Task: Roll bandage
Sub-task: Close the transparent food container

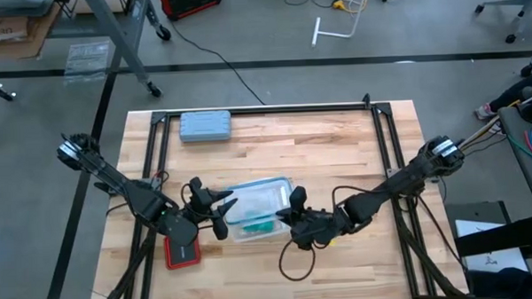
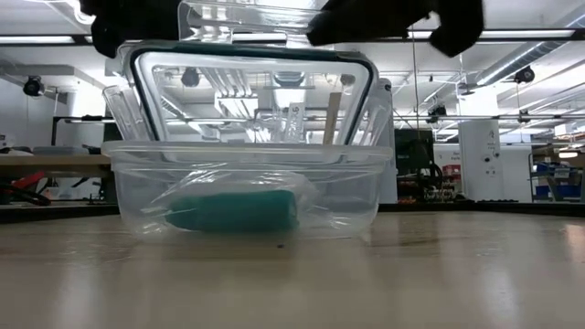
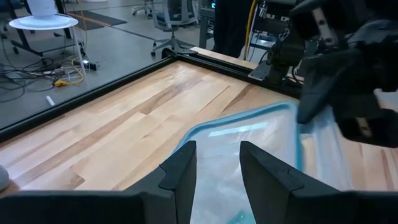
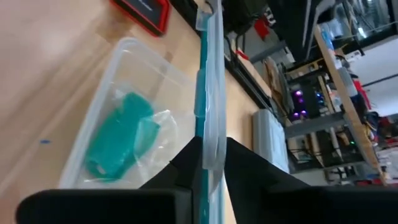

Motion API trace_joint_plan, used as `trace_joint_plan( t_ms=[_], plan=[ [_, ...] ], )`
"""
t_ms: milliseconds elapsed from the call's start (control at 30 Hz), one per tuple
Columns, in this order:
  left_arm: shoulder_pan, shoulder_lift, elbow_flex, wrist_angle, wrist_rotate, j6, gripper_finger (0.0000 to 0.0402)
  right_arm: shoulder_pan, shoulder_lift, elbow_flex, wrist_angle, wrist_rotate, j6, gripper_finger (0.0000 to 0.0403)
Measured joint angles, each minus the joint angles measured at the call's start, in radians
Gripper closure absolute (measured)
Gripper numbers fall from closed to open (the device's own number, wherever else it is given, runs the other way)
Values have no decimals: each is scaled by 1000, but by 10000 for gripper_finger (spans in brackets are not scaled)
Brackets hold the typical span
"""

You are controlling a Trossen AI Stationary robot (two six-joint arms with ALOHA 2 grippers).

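Clear rectangular plastic container (image 1: 251, 228) sits near the front-middle of the light wooden table (image 1: 319, 156), with the teal-green soft cloth bandage (image 1: 259, 226) inside it in a clear bag; its teal-rimmed clear lid (image 4: 208, 93) stands on edge over the box, pinched in my right gripper (image 4: 208, 163) just right of it. My left gripper (image 1: 217, 210) is just left of the container, above the red flat rectangular case (image 1: 183, 251) at the table's front-left. Grey-blue hard rectangular case (image 1: 205, 126) lies well apart at the back-left.
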Motion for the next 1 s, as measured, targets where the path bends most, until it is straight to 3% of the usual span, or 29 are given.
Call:
trace_joint_plan(
  t_ms=[367,433,567,667,867,1000],
  plan=[
    [3,15,-1,1,-1,-4,287,116,0,1,-14,24,164,303],
    [3,15,-1,9,0,-4,287,130,0,1,-36,73,193,288],
    [3,15,-1,24,21,-6,287,151,-7,1,-100,277,280,262],
    [3,15,-4,-6,45,-35,287,146,-43,1,-220,318,516,256],
    [3,15,-6,-156,71,-220,287,73,-114,-1,-748,150,1201,286],
    [30,15,-6,-328,73,-385,287,11,-150,-41,-836,90,1343,331]
  ],
)
